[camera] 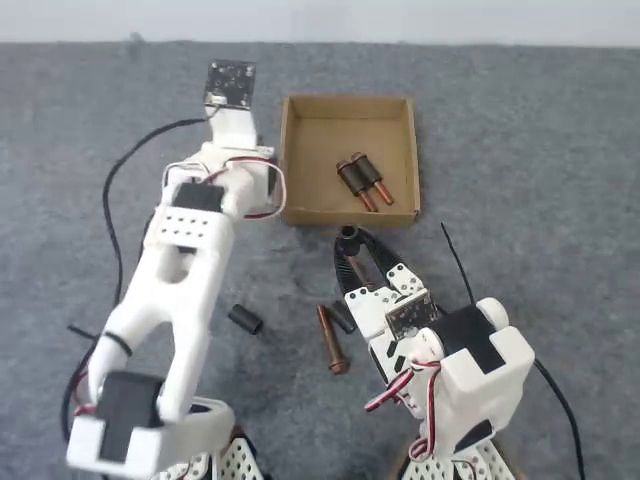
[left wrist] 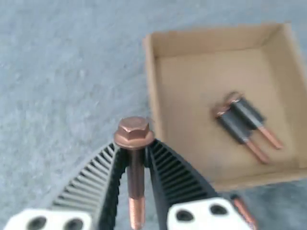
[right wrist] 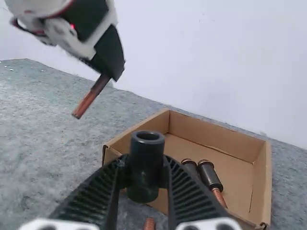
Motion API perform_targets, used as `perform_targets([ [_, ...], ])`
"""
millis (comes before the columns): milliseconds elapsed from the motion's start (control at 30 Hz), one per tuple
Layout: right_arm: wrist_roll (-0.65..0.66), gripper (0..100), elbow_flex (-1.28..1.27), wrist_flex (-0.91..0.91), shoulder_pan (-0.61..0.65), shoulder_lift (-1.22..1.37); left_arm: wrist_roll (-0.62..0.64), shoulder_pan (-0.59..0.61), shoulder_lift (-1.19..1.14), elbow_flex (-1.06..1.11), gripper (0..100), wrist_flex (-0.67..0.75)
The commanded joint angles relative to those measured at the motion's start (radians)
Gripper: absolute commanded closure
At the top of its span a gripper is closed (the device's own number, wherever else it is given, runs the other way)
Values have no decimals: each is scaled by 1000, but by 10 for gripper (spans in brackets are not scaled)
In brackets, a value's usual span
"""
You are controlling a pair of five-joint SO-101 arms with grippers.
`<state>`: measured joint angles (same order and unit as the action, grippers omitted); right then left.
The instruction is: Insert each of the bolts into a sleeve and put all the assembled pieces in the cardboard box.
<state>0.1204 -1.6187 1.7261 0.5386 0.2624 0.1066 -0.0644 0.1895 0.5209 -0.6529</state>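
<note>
**Though clamped on both parts, held bolt and sleeve apart**

Gripped a bolt [left wrist: 134, 134] in the left end effector [left wrist: 135, 158], closed tight on the shank just under the hex head, with the tip left free. Hung it outside the cardboard box [camera: 330, 150], beside one side wall. Pinched a sleeve [right wrist: 146, 143] upright in the right end effector [right wrist: 145, 167], narrowed onto the lower barrel with the bore open on top, just short of the box's near wall.

Looked rigid and fairly dense, both: copper-toned metal and a smooth dark tube, probably slick in a ribbed grip and unlikely to bruise. Judged best taken across the middle, keeping the bolt's tip and the sleeve's mouth clear for mating.

Counted two assembled pieces [camera: 362, 183] side by side inside the box. Also spotted two more bolts and two loose sleeves [camera: 245, 319] on the tabletop [camera: 540, 150] in front of the box.
</note>
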Motion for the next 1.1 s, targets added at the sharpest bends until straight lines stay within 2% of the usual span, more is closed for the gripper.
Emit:
perform_targets([
  [0,6,991,-23,18,2,-36,-3,-52,130,-2,990,26],
  [267,6,991,-23,19,2,-36,-2,-158,333,102,990,26],
  [400,6,991,-23,19,2,-36,77,-195,460,185,990,31],
  [567,6,991,-23,21,2,-36,169,-199,591,312,990,181],
  [700,6,991,-23,21,2,-36,183,-201,666,421,990,308],
  [833,6,991,-23,21,2,-36,189,-210,720,487,990,331],
  [1067,12,991,-23,19,4,-36,187,-358,775,582,990,331],
])
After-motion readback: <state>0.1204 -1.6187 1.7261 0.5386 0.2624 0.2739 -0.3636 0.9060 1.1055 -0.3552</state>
